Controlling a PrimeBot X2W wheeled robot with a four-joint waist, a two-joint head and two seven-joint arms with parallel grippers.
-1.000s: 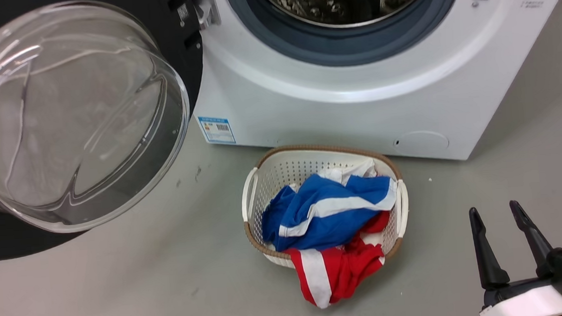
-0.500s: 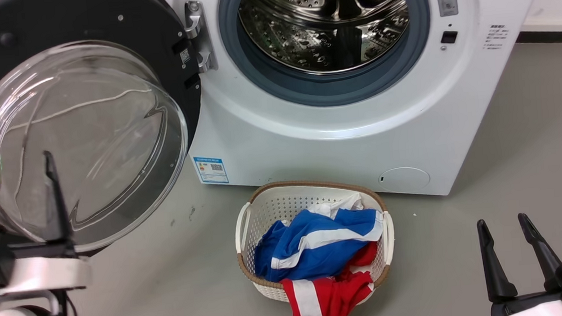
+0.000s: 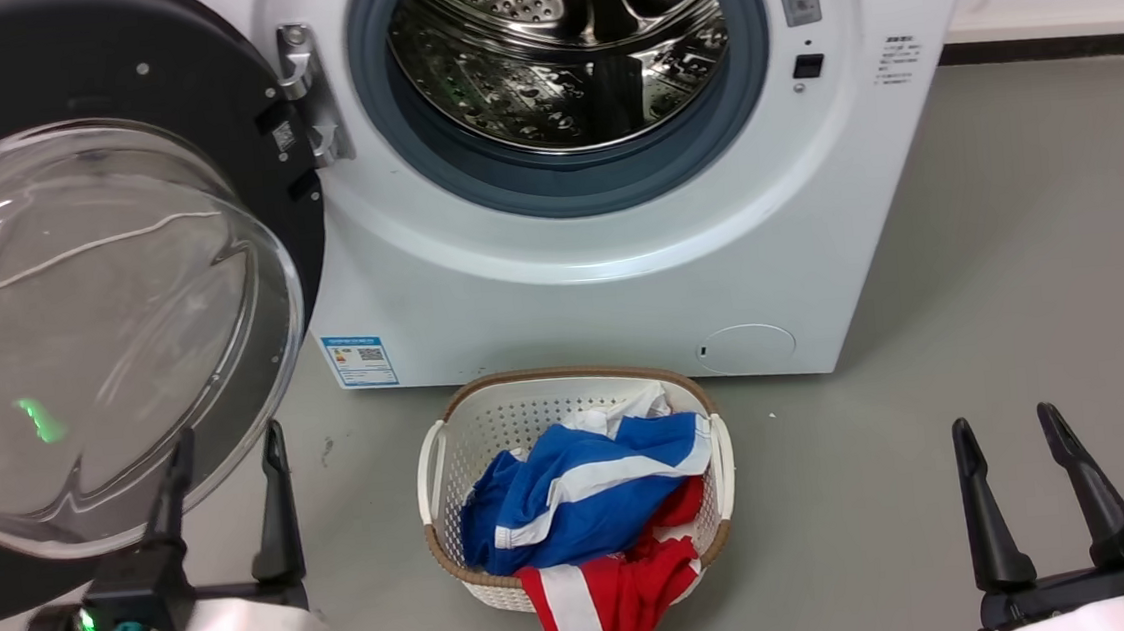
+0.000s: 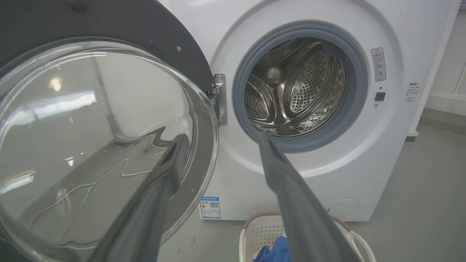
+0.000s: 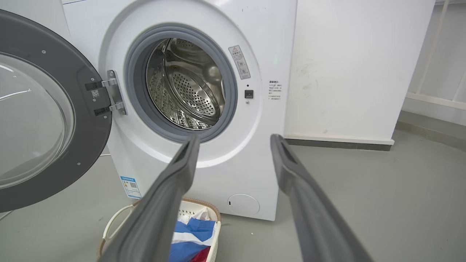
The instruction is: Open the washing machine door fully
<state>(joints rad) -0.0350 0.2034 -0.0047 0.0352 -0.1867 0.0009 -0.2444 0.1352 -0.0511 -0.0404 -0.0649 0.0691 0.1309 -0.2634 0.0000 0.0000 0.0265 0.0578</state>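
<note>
Left hand (image 3: pixel 229 434) hovers empty near the washing machine door (image 3: pixel 100 312).

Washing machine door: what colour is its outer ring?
Black, on the washing machine door; head view shows it best.

Washing machine (image 3: pixel 619 281): one. Door (image 3: pixel 82 82): one. Basket (image 3: pixel 430 466): one. Blue garment (image 3: pixel 576 490), red garment (image 3: pixel 614 597): two. Left gripper (image 3: pixel 228 437), right gripper (image 3: pixel 1002 418): two.
</note>
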